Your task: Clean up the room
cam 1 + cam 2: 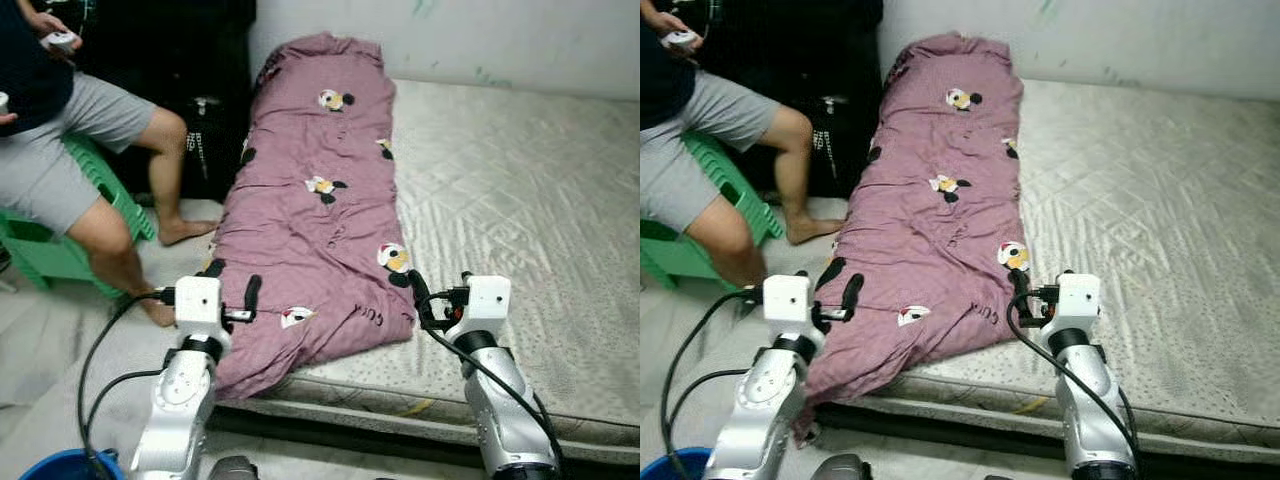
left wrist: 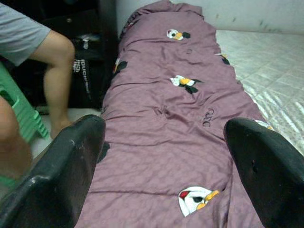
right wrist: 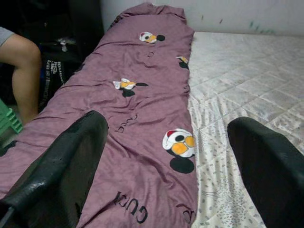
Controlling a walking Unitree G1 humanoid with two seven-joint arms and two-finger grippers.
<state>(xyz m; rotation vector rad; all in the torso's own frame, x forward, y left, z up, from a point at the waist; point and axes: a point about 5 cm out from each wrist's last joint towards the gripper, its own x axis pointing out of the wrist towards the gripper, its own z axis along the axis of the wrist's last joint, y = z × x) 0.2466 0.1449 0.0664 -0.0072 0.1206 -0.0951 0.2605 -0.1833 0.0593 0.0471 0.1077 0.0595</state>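
Folding a purple blanket (image 1: 315,210) lengthwise along the left side of the mattress (image 1: 510,230) — near end drooping slightly over the bed's front edge, far end bunched against the wall (image 1: 450,35).

Hovering both grippers at the near end: left gripper (image 1: 250,298) over the blanket's left near corner, right gripper (image 1: 418,292) at its right near edge, just beside the bare mattress. Standing wide open on both sides, black fingers (image 2: 66,166) spread with nothing between them, as the wrist views make plain.

Judging the step in hand as taking hold of the two near corners, probably to fold or lift the blanket. Lowering both grippers evenly and pinching only the blanket's edge, not the mattress cover beneath — catching the cover on the right would drag it along. Gathering the drooping corner on the left first, possibly thicker there, though hard to tell from here.

Minding a person's legs (image 1: 160,170) and green stool (image 1: 60,255) just left of the bed, plus a black bag (image 1: 205,140) beside the blanket.
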